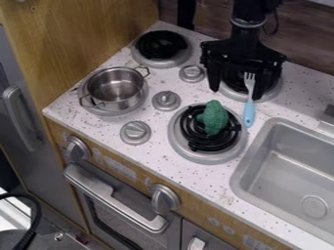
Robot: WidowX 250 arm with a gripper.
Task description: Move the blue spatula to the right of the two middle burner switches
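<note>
1 blue-handled fork [249, 113], tines nr open hand [235, 94].

Light's pretty soft and even on the surface [153, 151], tbh. Small glints on the metal pot [116, 91] and oven handle [114, 199], and the oven door [124, 229] sits dimmer.

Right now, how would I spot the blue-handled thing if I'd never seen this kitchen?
From the sink, look left to the front burner holding the green broccoli. Just behind the gap between them is a slim utensil, its pale, pronged head near the black gripper. Its light-blue handle sets it apart from the broccoli.
</note>
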